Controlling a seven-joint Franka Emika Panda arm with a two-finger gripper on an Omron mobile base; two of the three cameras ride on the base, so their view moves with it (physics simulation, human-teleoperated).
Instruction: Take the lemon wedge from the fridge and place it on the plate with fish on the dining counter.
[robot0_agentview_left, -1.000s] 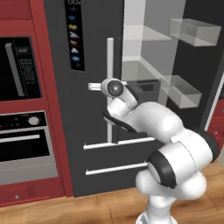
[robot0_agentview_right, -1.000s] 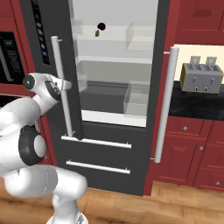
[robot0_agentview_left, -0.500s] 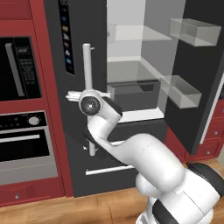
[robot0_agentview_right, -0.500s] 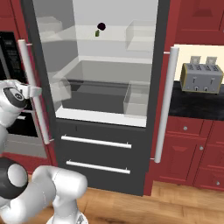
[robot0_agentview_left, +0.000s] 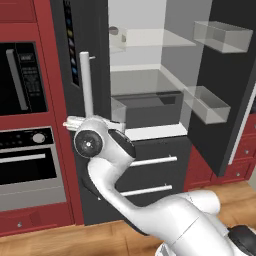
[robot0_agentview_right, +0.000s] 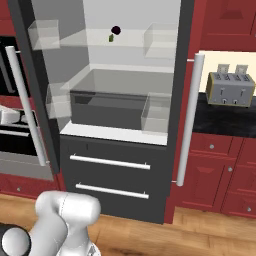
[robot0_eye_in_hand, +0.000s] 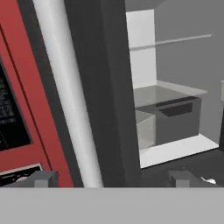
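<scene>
The fridge (robot0_agentview_right: 120, 145) stands with both doors swung wide, its white inside showing. On its upper glass shelf lies the tiny yellow-green lemon wedge (robot0_agentview_right: 111, 38), just below a small dark lump (robot0_agentview_right: 116, 30). My gripper (robot0_agentview_left: 74, 123) is at the middle of the left door's pale bar handle (robot0_agentview_left: 85, 82). In the hand view the gripper (robot0_eye_in_hand: 113, 178) is open, its fingertips (robot0_eye_in_hand: 43, 178) set wide to either side of the handle (robot0_eye_in_hand: 65, 87) without touching it. The plate with fish and the dining counter are out of view.
Black built-in ovens (robot0_agentview_left: 25, 125) in red cabinetry stand just left of the open left door. The right door (robot0_agentview_left: 220, 75) with clear bins juts out on the right. A toaster (robot0_agentview_right: 230, 89) sits on the black-topped base cabinets. Two lower drawers (robot0_agentview_right: 112, 175) are closed.
The left fridge door has swung further open with my hand on its handle. The jaws, shut on the handle before, now stand apart from it.
</scene>
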